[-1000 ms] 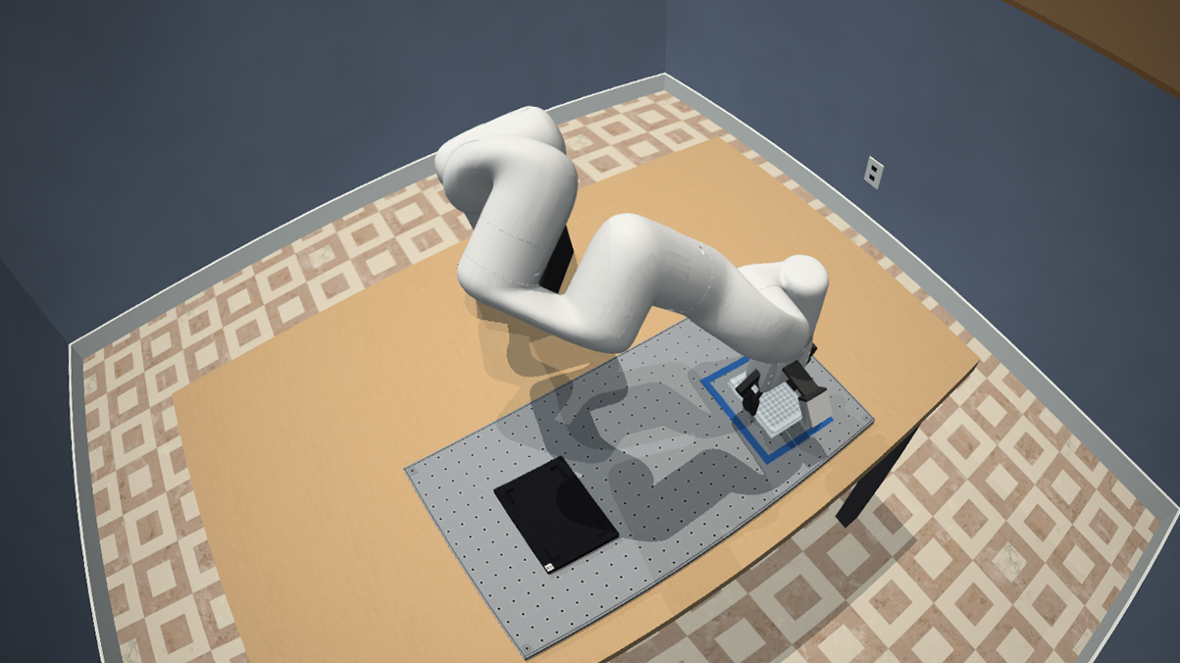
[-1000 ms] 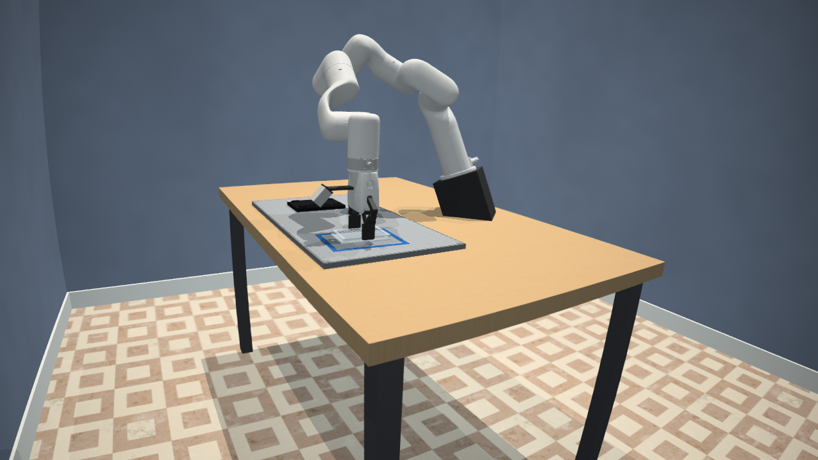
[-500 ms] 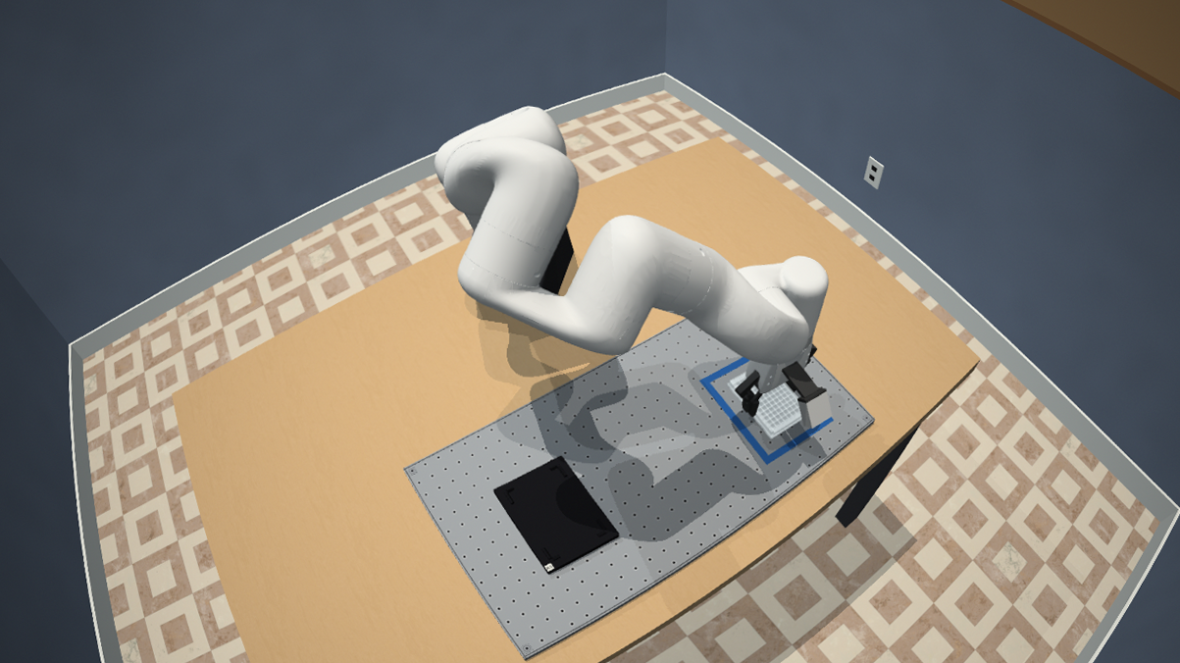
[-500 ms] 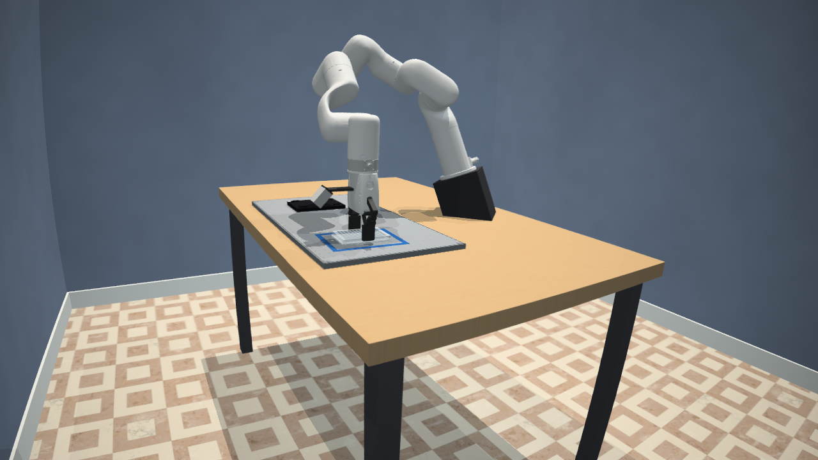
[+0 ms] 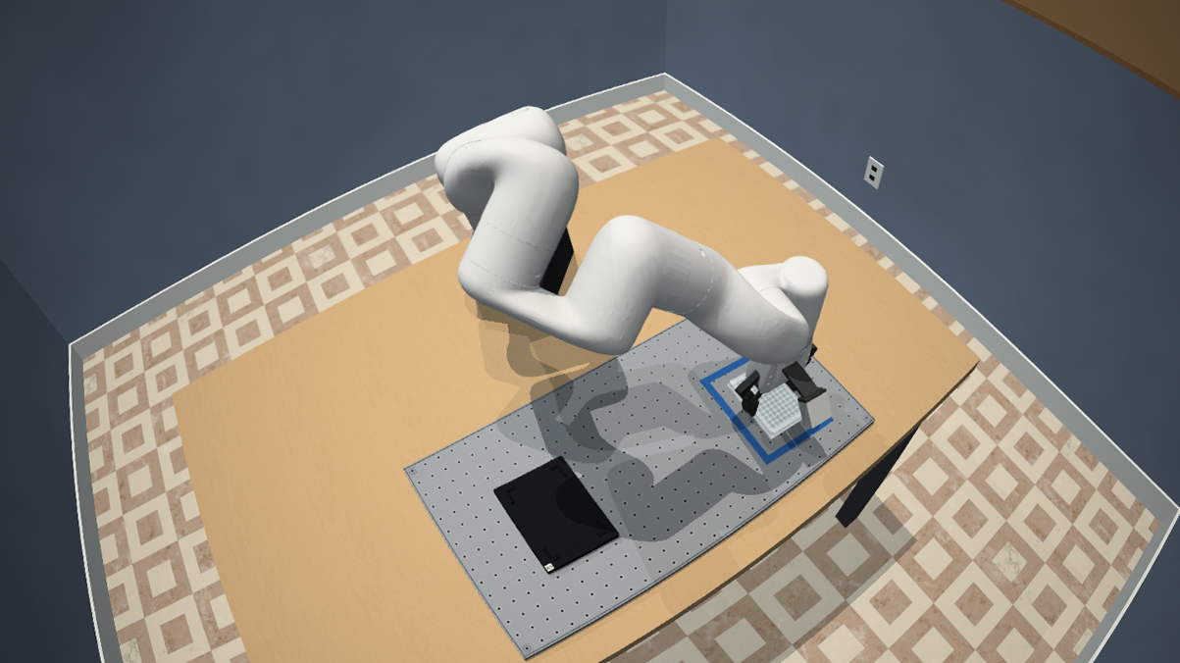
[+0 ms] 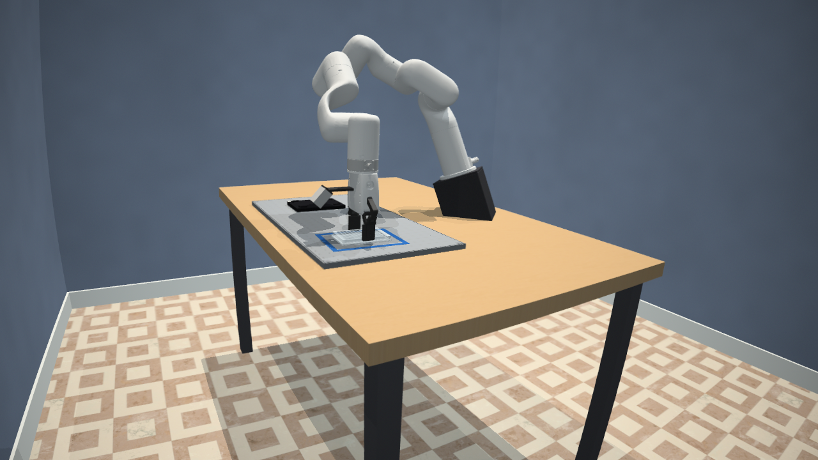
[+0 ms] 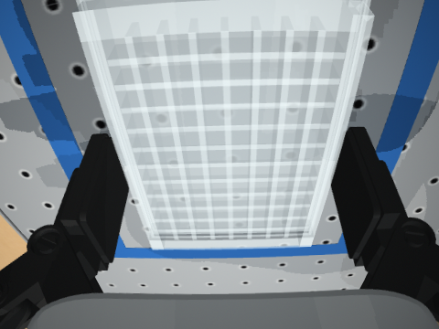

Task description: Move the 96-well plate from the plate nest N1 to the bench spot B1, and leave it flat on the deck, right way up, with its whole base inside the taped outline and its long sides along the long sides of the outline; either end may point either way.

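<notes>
The clear 96-well plate [image 5: 776, 412] [image 6: 346, 236] [image 7: 229, 137] is right way up and looks level at the deck, within the blue taped outline [image 5: 767, 459] [image 6: 371, 246] [image 7: 137, 252]. Its long sides run along the outline's long sides. In the wrist view its near short end appears close to the inner edge of the tape. The far end is cut off there. My gripper [image 5: 778, 401] [image 6: 361, 230] [image 7: 228, 156] is open, with one finger beside each long side of the plate and barely any gap. The black plate nest N1 [image 5: 555, 513] [image 6: 296, 204] holds no plate.
The perforated grey deck [image 5: 452, 492] [image 6: 431, 238] lies on the wooden table [image 5: 292, 442] [image 6: 514, 274]. The nest is at the deck's other end. A light grey block [image 5: 816, 410] [image 6: 321, 197] juts out from the gripper on a black bracket. The arm reaches over the deck.
</notes>
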{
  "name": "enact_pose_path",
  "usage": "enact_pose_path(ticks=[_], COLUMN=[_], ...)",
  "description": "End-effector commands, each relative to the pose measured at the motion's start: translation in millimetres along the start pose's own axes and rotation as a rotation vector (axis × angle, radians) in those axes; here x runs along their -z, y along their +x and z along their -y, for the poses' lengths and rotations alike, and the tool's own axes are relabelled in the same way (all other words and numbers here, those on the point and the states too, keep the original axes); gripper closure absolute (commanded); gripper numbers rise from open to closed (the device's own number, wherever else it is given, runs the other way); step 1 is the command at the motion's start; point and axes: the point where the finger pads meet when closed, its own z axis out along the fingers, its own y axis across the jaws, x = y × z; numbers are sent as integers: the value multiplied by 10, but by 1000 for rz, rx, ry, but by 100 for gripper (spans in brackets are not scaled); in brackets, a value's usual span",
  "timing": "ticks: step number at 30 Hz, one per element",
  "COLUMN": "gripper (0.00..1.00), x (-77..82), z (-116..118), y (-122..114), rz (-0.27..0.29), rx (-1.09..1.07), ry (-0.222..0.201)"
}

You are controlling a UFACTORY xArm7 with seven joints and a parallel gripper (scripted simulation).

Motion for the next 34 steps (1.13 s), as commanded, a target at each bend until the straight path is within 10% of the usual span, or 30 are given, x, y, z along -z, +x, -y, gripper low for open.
enact_pose_path(ticks=[1, 34], gripper=[0, 0], x=[18, 97], z=[14, 14], y=[10, 10], rz=[-3, -3], rx=[1, 1], ry=[3, 3])
